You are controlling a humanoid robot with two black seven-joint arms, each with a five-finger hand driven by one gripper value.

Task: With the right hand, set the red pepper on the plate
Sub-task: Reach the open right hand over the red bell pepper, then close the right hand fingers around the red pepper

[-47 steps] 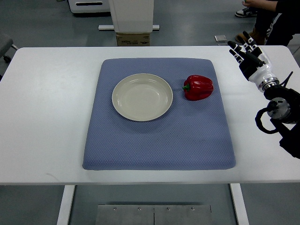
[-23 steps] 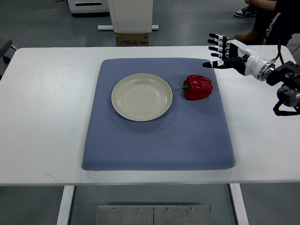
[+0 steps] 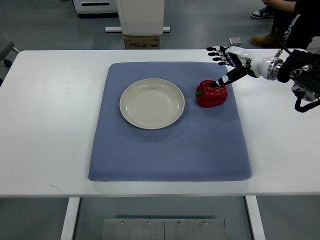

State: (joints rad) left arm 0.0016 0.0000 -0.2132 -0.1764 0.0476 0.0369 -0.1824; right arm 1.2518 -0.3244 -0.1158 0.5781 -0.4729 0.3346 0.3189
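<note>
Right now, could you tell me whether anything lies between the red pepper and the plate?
Nothing visible does. The red pepper sits just right of the plate, with only bare blue mat between them.

Right arm (image 3: 305, 75) & seated person (image 3: 290, 20) cut off.

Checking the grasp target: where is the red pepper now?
The red pepper lies on the blue mat, just right of the plate, with the right hand reaching its top.

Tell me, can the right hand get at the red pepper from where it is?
Probably yes: the right hand is open just above the red pepper, thumb tip at its top, nothing between them.
</note>
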